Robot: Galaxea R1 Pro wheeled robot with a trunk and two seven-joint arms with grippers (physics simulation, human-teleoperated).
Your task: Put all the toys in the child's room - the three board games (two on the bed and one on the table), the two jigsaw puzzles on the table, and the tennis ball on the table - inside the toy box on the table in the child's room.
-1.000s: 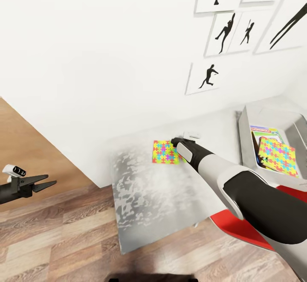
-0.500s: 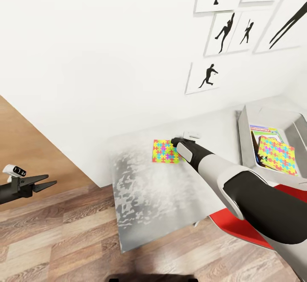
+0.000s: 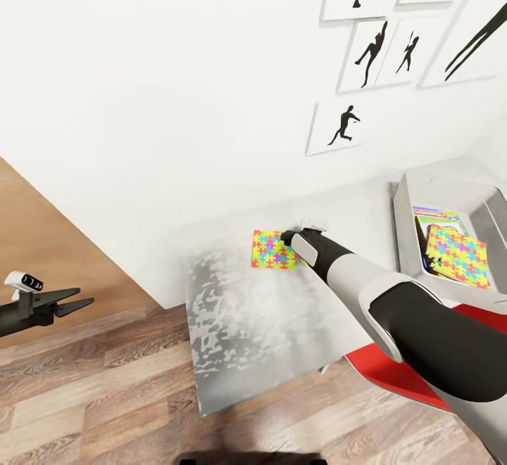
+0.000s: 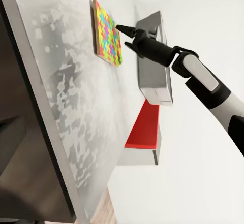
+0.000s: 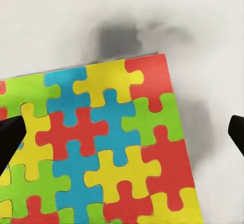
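The jaws of the right gripper (image 3: 287,234) stand apart, at the edge of the thin flat square jigsaw puzzle (image 3: 274,250) of yellow, red, blue and green pieces, and they hold nothing. In the head view this puzzle lies flat on the long pale grey-white table (image 3: 246,317), near the white wall. The jaws of the left gripper (image 3: 83,303) are spread a little and empty, far at the side, over the wood plank floor (image 3: 105,395). The light grey toy box (image 3: 403,219) with thick sloping walls stands on the table, well apart from the puzzle. Inside it lies a second bright jigsaw square (image 3: 458,256) on top of a flat printed game box (image 3: 429,215); the writing on that box is too small to read. A red chair (image 3: 394,373) stands just beside the table, partly hidden by the right arm. Black silhouette athlete pictures (image 3: 370,50) hang on the wall.

In the left wrist view, the right gripper (image 4: 124,35) has its dark fingers open just over the puzzle (image 4: 105,32), with the toy box (image 4: 152,61) and the red chair (image 4: 142,130) behind.

In the right wrist view, the puzzle (image 5: 96,148) lies between the two dark fingertips (image 5: 9,140), with bare table (image 5: 122,10) around it.
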